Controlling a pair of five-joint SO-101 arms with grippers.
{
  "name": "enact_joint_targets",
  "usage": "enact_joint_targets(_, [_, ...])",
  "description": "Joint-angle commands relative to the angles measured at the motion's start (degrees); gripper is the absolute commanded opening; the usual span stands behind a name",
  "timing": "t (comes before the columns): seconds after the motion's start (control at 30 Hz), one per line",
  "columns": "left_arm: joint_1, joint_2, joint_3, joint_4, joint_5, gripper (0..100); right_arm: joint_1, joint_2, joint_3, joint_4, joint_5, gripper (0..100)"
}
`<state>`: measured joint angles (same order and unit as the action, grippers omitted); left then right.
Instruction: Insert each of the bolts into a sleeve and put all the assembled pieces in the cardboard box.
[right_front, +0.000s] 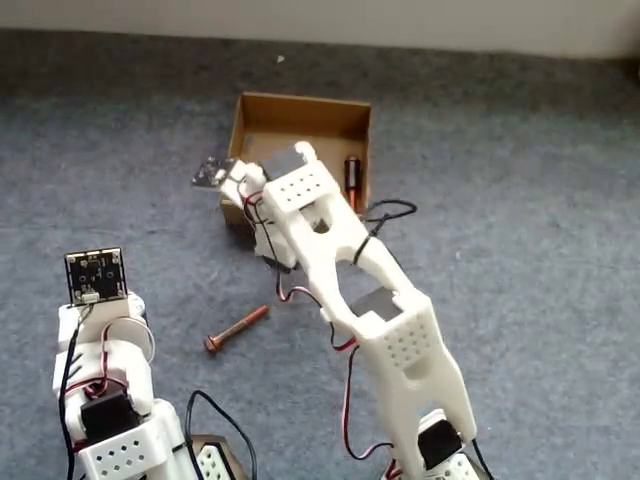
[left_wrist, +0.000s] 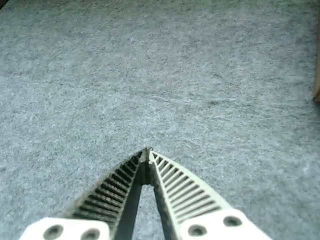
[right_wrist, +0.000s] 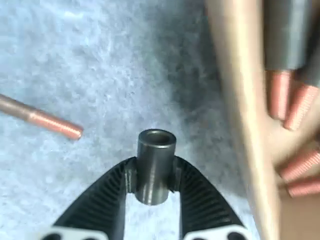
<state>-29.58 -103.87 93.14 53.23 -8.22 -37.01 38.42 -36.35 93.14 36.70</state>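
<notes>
My right gripper (right_wrist: 154, 167) is shut on a dark grey sleeve (right_wrist: 156, 149), whose open bore points away from the wrist, just above the carpet. Beside it lies a copper bolt (right_wrist: 44, 120) with its threaded end toward the sleeve; the same bolt (right_front: 237, 328) shows on the carpet in the high view. The right arm (right_front: 340, 260) stretches to the front left corner of the cardboard box (right_front: 300, 100). Assembled pieces (right_wrist: 285, 75) lie inside the box, one along its right wall (right_front: 352, 180). My left gripper (left_wrist: 146, 156) is shut and holds nothing, low over bare carpet.
The box's wall (right_wrist: 239, 100) stands close beside the held sleeve. The left arm (right_front: 105, 370) sits at the lower left, away from the bolt. Grey carpet lies open around the bolt and to the right of the box.
</notes>
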Motion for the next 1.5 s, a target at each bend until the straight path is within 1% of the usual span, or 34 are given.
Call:
enact_joint_targets(0.0, [2.15,-0.48,-2.15,-0.09,0.7,2,1.01,-10.95,-0.31,3.38,-3.25,0.5])
enact_joint_targets(0.13, [2.51,-0.48,-2.15,-0.09,0.7,2,0.92,-16.92,-0.31,7.6,-7.3,0.5])
enact_joint_targets(0.23, [2.51,-0.48,-2.15,-0.09,0.7,2,1.1,-21.85,2.68,7.87,-10.02,0.5])
enact_joint_targets(0.47, [2.77,-0.48,-2.15,-0.09,0.7,2,1.36,-41.01,20.53,6.29,-10.81,0.5])
enact_joint_targets(0.57, [2.77,-0.48,-2.15,-0.09,0.7,2,1.36,-50.77,30.2,3.12,-13.45,0.5])
enact_joint_targets(0.7, [2.77,-0.48,-2.15,0.18,0.7,2,1.63,-63.6,43.82,-2.59,-16.18,0.5])
enact_joint_targets(0.8, [2.77,-0.48,-2.15,0.18,0.7,2,4.44,-72.22,53.49,-7.96,-18.64,0.5])
enact_joint_targets(0.9, [2.77,-0.48,-2.07,0.18,0.7,2,9.01,-79.34,62.99,-13.23,-20.22,0.5])
enact_joint_targets(0.97, [3.03,-0.48,-2.07,0.18,0.7,2,11.3,-83.47,69.85,-17.01,-20.13,0.5])
enact_joint_targets(1.07, [5.76,-0.48,-2.07,0.18,0.62,2,13.41,-88.66,80.57,-24.04,-20.4,0.5])
enact_joint_targets(1.17, [7.87,-0.48,-2.15,0.18,0.53,2,16.22,-92.7,90.07,-32.4,-25.23,0.5])
enact_joint_targets(1.27, [8.13,-0.4,-2.95,0.18,0.44,2,19.56,-95.25,97.98,-40.66,-28.4,0.5])
enact_joint_targets(1.3, [8.4,-0.4,-3.65,0.18,-0.26,3,20.62,-96.04,100.09,-42.68,-28.84,0.5])
enact_joint_targets(1.37, [10.15,-0.31,-4.7,0.44,-3.87,5,22.37,-97.27,103.43,-45.58,-29.01,0.5])
enact_joint_targets(1.47, [13.93,-0.31,-7.43,2.29,-7.91,6,24.31,-97.98,106.24,-49.01,-29.19,0.5])
